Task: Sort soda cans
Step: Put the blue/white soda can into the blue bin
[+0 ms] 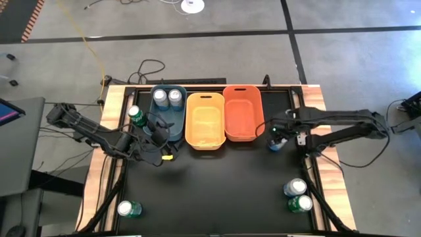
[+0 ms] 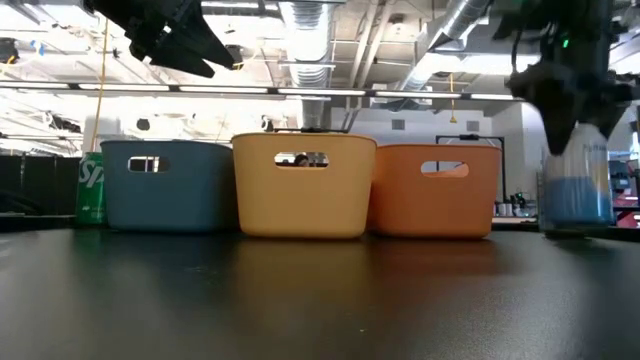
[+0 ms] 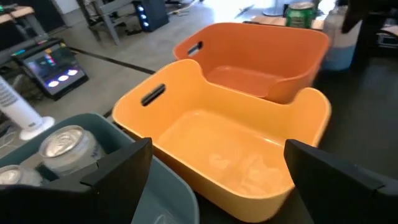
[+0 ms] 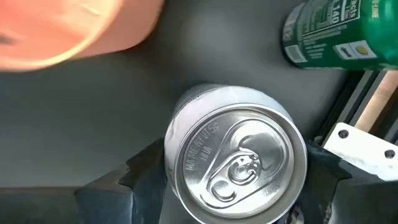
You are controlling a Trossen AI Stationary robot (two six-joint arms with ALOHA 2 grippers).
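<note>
Black table top (image 1: 217, 191) with light wood edges and a black frame rail, standing on grey concrete floor crossed by dark tape lines; cables and a yellow cord trail behind it. Low view looks into an industrial room: exposed silver ducts, pipes, strip lights, shelving far back.

Three bins in a row at the back of the table: blue bin (image 1: 170, 113), yellow bin (image 1: 204, 120), orange bin (image 1: 243, 112), each touching the next. Yellow and orange look empty.

Cans: two silver-topped cans (image 1: 167, 97) inside the blue bin at its far end. One green can (image 1: 136, 116) just outside the blue bin's left wall; low view shows white "Sp" lettering on it, rest hidden. Another green can (image 1: 129, 209) at the front-left corner. Blue-silver can (image 1: 295, 187) and green can (image 1: 300, 203) side by side at front right. In the right wrist view a green can shows white print, too cut off to read.

Right gripper (image 1: 277, 140) is just right of the orange bin, fingers clamped either side of a blue-silver can (image 4: 236, 158), upright, near the table; its lid has embossed text I can't make out.

Left gripper (image 1: 160, 135) spread wide, holding nothing, over the blue bin's front edge
</note>
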